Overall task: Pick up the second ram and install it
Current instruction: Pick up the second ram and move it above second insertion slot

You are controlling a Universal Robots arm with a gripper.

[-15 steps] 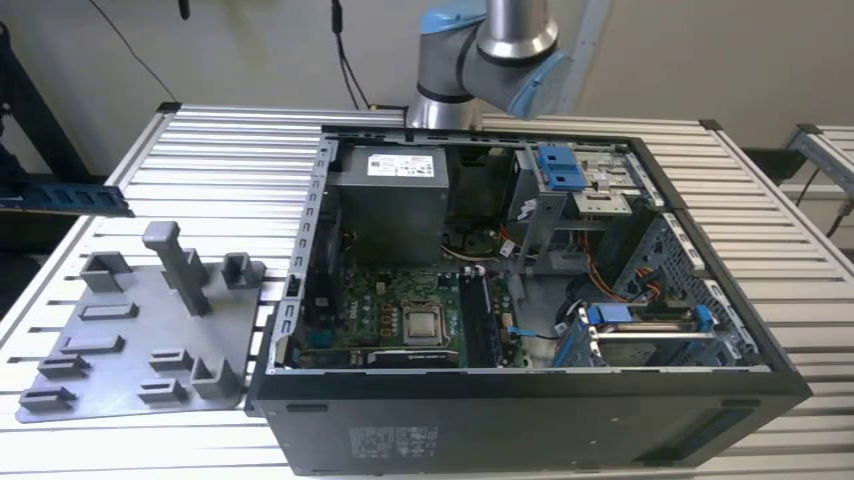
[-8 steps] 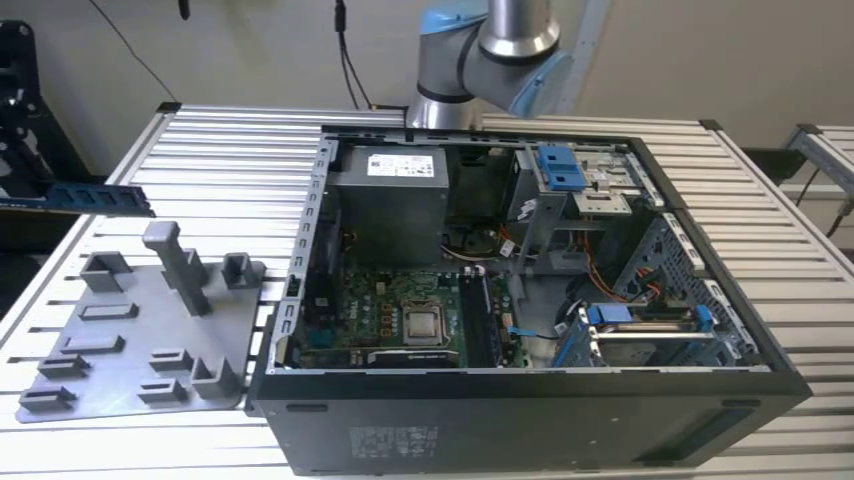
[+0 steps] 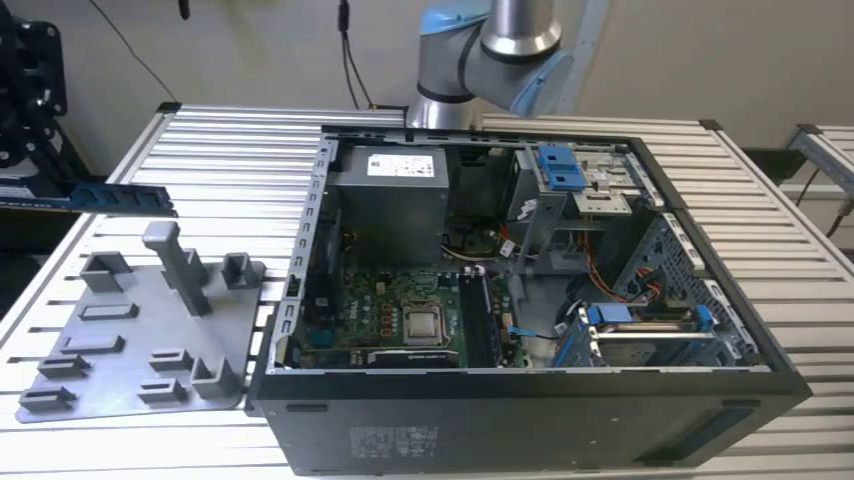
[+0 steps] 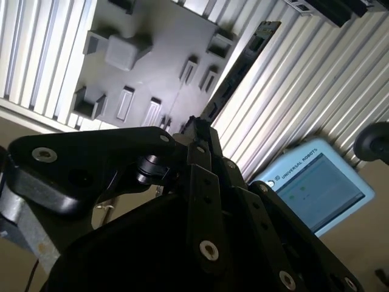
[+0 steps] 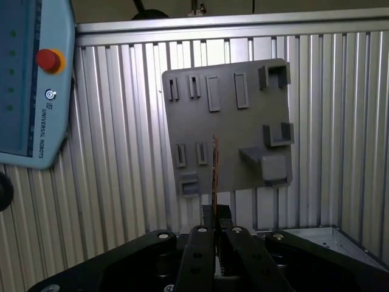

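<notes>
— Right up against the lens in both wrist views is the gripper (image 5: 214, 213): black linkages drawn in, fingers pinched near the middle of the second ram (image 4: 243, 67). See the thin board poking out past them?

— I do. So it's off the fixture plate (image 3: 134, 345)?

— Looks that way to me. In the exterior view the stick hangs in the air at that view's left. It's above the slatted table (image 3: 227, 130), over the plate's far edge, and touches nothing but the fingers. It's well apart from the computer case (image 3: 534, 425).

— So the pick is done and the install isn't.

— That's my read: lifted and in carry, with this stick not seated anywhere.

— What does the install ask of it?

— It has to get across into the open case. Then the board's long edge needs lining up with one of the dark slots (image 3: 478, 310) on the motherboard (image 3: 380, 320), beside the processor, followed by a straight push. I'd guess clearing the case wall wants care.

— And the arm (image 3: 487, 45)?

— Its big joints stand behind the case. It reaches out to the exterior view's left, wrist at the edge of that view, with the stick pointing toward the right, close to level. The wrist cameras look past the fingers onto the plate, and the teach pendant (image 5: 30, 91) sits off to one side.
</notes>
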